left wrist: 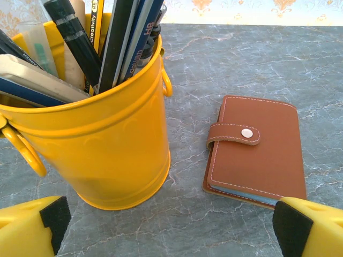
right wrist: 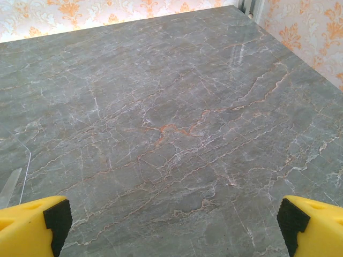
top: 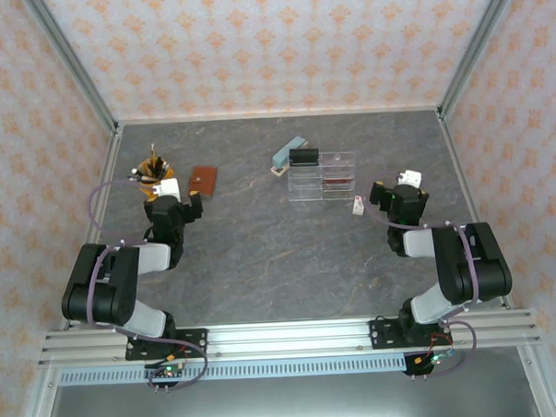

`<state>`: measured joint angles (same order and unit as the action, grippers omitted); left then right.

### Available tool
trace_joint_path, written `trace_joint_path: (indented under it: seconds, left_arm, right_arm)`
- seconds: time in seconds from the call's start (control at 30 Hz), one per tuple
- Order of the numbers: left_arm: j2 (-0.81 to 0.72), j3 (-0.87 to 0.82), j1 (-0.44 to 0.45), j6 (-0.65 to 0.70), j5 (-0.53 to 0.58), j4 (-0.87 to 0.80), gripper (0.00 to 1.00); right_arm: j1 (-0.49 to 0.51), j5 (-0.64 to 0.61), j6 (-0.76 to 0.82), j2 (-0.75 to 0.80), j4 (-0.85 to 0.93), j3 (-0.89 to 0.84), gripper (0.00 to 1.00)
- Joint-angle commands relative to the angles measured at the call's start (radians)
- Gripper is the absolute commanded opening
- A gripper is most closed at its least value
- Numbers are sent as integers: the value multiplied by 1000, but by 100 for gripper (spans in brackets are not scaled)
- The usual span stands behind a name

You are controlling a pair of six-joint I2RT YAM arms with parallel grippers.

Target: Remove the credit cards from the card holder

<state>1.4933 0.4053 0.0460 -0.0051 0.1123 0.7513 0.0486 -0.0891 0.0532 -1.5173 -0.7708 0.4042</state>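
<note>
On the left half of the worktop (top: 262,255), my left tool (left wrist: 172,227) hangs low, its yellow, black-padded fingers (left wrist: 53,219) spread wide apart with nothing between them. Just ahead of it the card holder (left wrist: 257,155) lies flat on the grey marble. It is reddish-brown leather, closed, with its strap snapped down across the front, and a thin light blue edge shows along its near side. Whatever it carries is hidden inside. It sits nearer my right-hand finger than the left.

Beside it to the left, close but not touching, stands a yellow metal pot (left wrist: 107,139) packed with pencils (left wrist: 126,37). From above, the holder sits well to the left of a clear tiered organiser (top: 323,174), which has a light blue block (top: 289,153) at its far left corner.

Over on the right side, my right tool (right wrist: 171,219) also stands wide apart and empty above bare marble. A small white tag (top: 358,205) lies near the organiser's front right corner.
</note>
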Motion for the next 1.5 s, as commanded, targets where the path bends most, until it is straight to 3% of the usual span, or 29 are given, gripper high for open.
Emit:
trace_joint_path:
  seconds: [0.0,0.87,0.97,1.17,1.47]
  left_arm:
    - [4,21,5,13,4,-8,100]
    - [0,17,3,14,0,0,100]
    - [-44,35,3,14,1,-61,100]
    - [-178,124,6,-16,34,-323,100]
    - [-349,292,47,-219,23,-694,100]
  right_arm:
    - [-7,-5,-13,-3,5,20,100]
    - [-8,-1,-11,4,-16,7,100]
    - [-7,-17,-16,54,-18,-16,100]
    - [-7,-73,-68,278,277,49,100]
    - [-7,-80,-330,491,783,221,100]
